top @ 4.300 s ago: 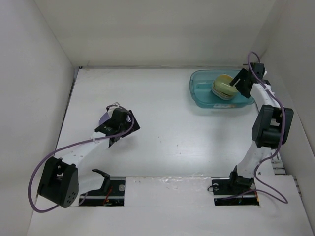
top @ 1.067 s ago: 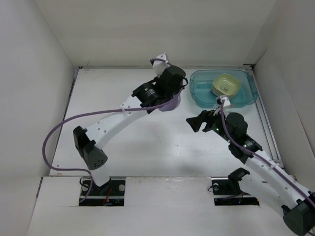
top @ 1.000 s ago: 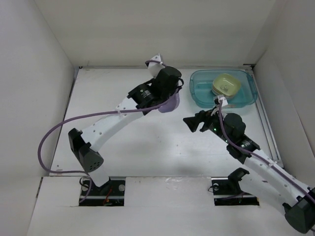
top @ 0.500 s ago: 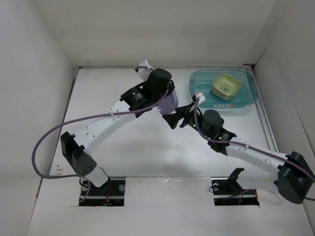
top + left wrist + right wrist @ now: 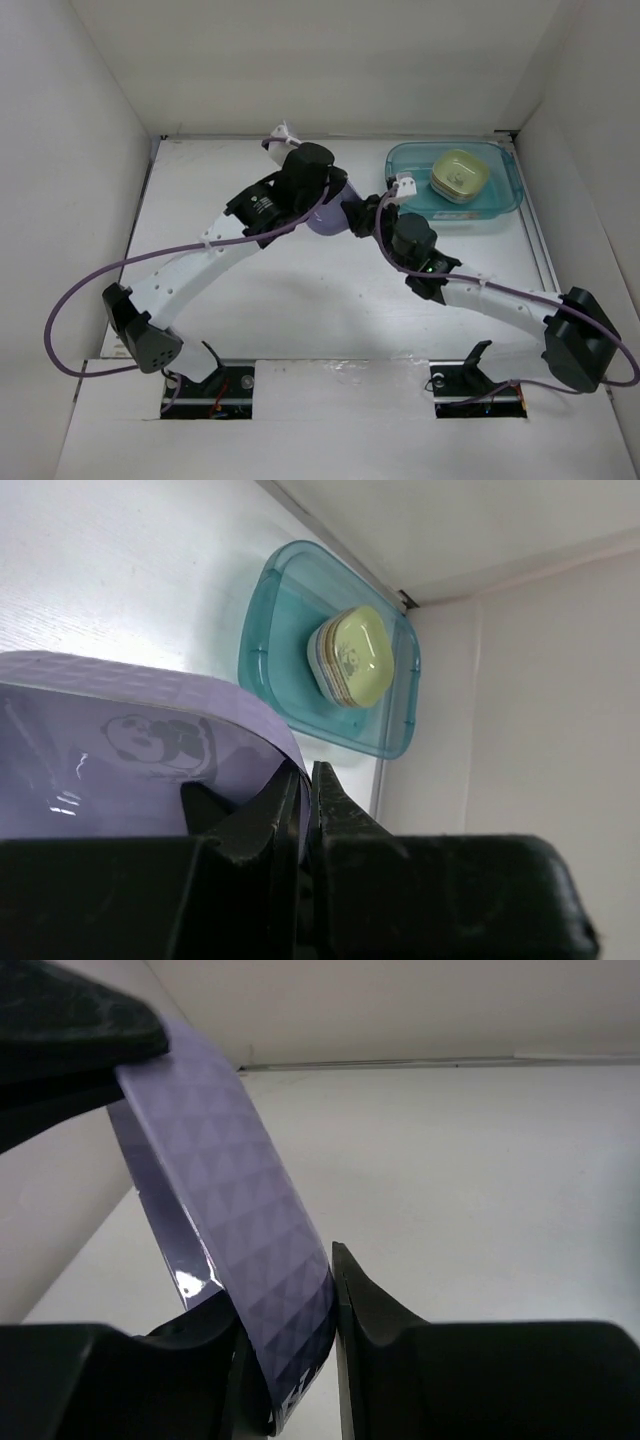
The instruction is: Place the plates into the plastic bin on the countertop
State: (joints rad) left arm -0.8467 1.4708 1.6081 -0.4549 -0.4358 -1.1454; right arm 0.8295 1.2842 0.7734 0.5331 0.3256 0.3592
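Change: right gripper (image 5: 288,1300) is reaching in to the left gripper (image 5: 305,780), no longer hanging back.
Left: is pinching the purple plate (image 5: 325,215) by its rim.
Right: is clamping the opposite edge, jaws narrow.
Plate: is hanging over the counter (image 5: 250,300), just beside the plastic bin (image 5: 500,195).
Meaning: handover is probably starting.

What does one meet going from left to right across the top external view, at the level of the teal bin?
Purple rounded-square plate → right arm's black tool → translucent teal plastic bin holding a stack of small plates, yellow-green on top.
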